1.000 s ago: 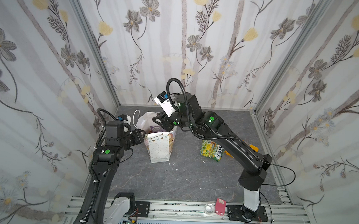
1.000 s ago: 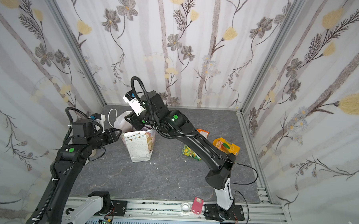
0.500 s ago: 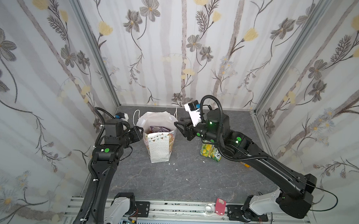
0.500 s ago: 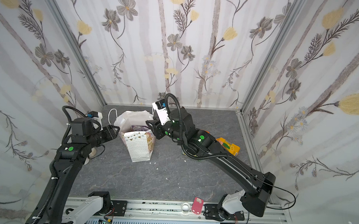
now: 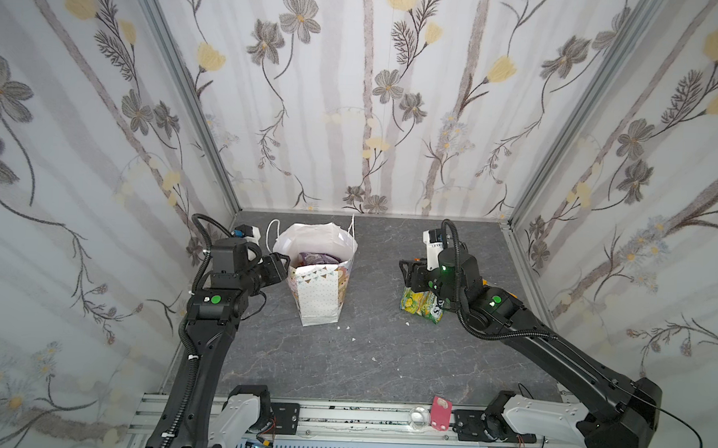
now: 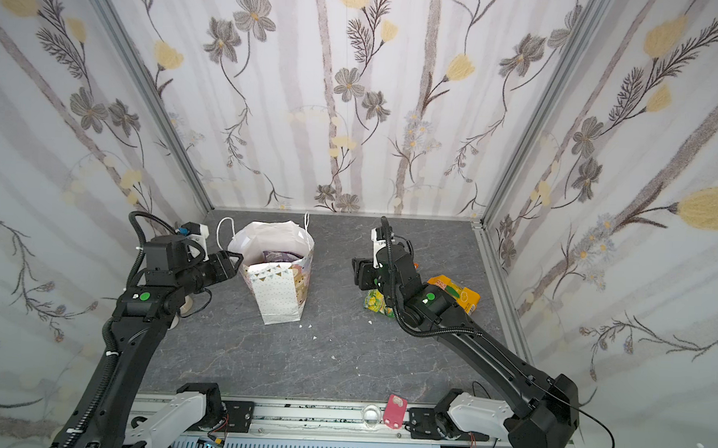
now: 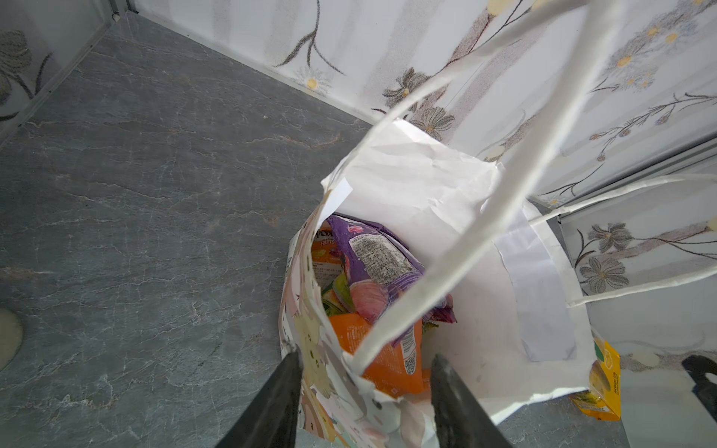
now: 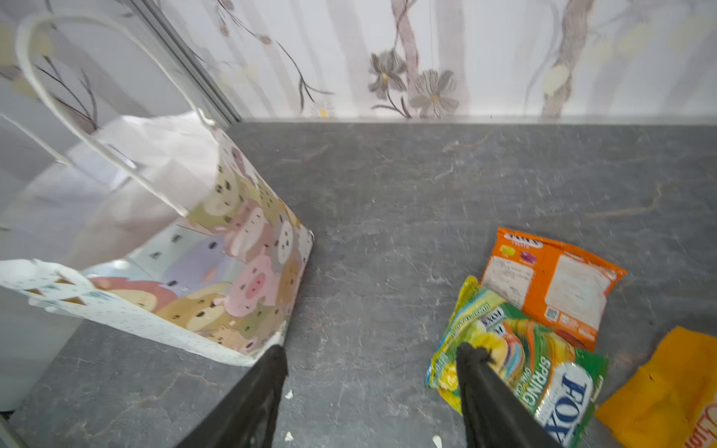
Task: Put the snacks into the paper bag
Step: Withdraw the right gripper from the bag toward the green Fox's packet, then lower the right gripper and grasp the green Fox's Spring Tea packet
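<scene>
My left pincer (image 7: 364,355) sits at the mouth of the paper bag (image 5: 321,290). Its jaws are partly apart and straddle the bag's rim, one finger (image 7: 279,391) outside the printed wall and the other inside. The paper between them is not pinched.

The bag stands upright on the desk (image 5: 385,351), left of the middle and towards the back wall, with its mouth open. Inside it I see a purple packet (image 7: 372,256) on top and a lower orange packet (image 7: 349,337) beneath it.

My right pincer (image 8: 371,349) hangs over the desk with its jaws spread wide and nothing between them but bare desk. In both top views it is well apart from the bag, on the right side (image 6: 357,270). One of its fingers (image 8: 485,391) is over the near corner of the green-yellow FOX'S packet (image 8: 520,360); I cannot tell whether it touches.

That packet lies flat, overlapping the edge of an orange packet (image 8: 555,283). A yellow-orange packet (image 8: 667,388) lies just beside them.
</scene>
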Motion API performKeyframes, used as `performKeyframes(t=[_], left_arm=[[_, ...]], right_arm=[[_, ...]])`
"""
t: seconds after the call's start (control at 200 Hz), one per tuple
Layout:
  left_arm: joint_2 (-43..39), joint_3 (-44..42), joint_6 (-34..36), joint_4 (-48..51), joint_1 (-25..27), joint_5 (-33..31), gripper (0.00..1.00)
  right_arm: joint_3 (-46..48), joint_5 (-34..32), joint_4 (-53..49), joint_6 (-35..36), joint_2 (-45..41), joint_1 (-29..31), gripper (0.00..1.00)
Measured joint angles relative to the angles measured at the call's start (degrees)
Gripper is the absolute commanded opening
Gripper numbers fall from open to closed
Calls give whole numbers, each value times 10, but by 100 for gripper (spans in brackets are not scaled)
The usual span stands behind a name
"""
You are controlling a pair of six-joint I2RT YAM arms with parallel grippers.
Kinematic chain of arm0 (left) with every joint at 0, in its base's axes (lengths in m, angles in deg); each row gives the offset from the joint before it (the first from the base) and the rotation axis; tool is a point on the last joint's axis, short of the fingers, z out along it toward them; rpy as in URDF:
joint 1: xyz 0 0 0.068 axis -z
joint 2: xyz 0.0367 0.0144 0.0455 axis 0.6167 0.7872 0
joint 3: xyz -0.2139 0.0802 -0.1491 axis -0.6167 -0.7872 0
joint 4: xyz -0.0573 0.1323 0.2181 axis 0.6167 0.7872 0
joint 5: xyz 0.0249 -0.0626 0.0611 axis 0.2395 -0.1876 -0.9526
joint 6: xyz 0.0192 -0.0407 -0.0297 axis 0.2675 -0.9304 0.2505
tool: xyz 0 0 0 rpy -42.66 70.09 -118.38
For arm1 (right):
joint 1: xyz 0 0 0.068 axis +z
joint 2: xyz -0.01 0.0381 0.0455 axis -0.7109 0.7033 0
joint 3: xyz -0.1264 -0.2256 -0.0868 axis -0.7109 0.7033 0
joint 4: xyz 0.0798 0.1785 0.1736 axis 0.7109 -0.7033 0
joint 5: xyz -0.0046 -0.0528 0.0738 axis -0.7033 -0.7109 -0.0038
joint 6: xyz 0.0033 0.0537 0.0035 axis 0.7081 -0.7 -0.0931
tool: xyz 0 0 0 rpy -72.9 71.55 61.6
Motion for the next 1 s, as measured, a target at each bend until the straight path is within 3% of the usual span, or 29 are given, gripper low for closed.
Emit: performKeyframes(t=[0.07,0.15,0.345,0.595,0.999], left_arm=[[0,2,2,0,0,0,53],[0,4,2,0,0,1,53],[3,5,4,8,0,4,54],[-5,4,8,21,0,2,54],[-5,10,19,26,0,-4,54]], right_arm=[[20,-9,-7,-5,7,-18,83],[41,-11,-8,-6,23,-45,84],[49,56,0,8,103,-132,84],[23,103,2,45,203,-152,84],[28,88,5,82,222,-169,85]])
